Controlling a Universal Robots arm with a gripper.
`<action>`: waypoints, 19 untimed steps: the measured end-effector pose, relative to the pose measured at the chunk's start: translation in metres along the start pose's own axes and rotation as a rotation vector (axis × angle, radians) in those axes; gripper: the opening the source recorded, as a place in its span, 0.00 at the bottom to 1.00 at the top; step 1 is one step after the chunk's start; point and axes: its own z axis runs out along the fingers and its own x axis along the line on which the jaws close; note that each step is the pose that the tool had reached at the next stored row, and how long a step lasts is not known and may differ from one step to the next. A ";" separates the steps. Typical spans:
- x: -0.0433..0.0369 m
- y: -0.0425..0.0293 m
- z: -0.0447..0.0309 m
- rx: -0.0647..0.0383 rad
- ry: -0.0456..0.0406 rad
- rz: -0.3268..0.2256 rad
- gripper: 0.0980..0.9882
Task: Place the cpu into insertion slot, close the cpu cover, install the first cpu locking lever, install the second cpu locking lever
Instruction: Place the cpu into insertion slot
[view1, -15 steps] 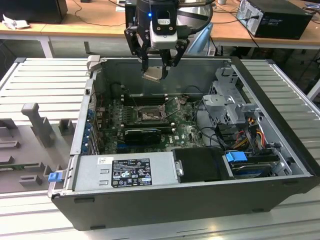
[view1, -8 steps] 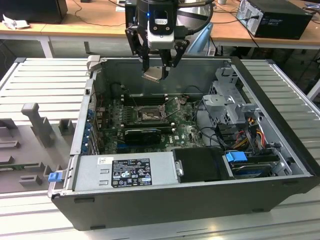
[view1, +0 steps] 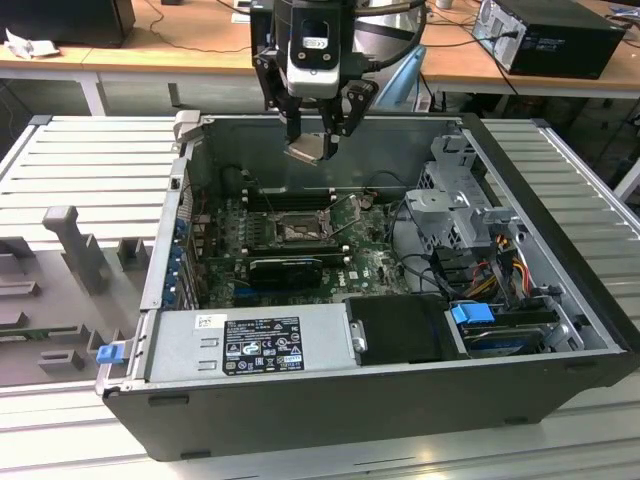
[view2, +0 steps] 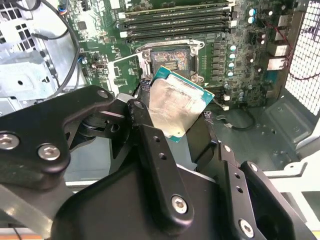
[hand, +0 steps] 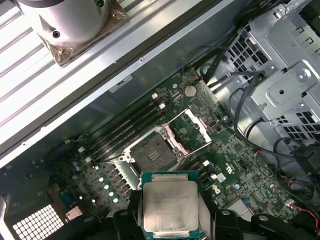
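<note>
My gripper (view1: 318, 135) hangs above the open computer case, shut on the cpu (view1: 308, 150), a flat pale silver square with a green rim. Both wrist views show the cpu (view2: 177, 107) (hand: 170, 205) pinched between the black fingers (view2: 150, 145) and tilted. Well below it on the green board lies the insertion slot (view1: 297, 230) (view2: 170, 59) (hand: 154, 150), a dark square socket that is open and bare. The cpu cover (hand: 192, 126), a silvery frame, stands flipped open at one side of the slot.
Long black memory slots (view1: 285, 197) run behind the socket and a black card (view1: 285, 268) lies in front of it. A silver power supply (view1: 250, 345) fills the case's front. On the exterior view's right are a metal drive cage (view1: 455, 205) and cables (view1: 500, 270).
</note>
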 end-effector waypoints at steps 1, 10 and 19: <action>0.0000 0.0000 0.0000 0.000 -0.0007 0.008 0.49; 0.0000 0.0000 0.0000 -0.002 -0.0084 0.094 0.49; 0.0000 0.0000 0.0000 -0.004 -0.0191 0.213 0.49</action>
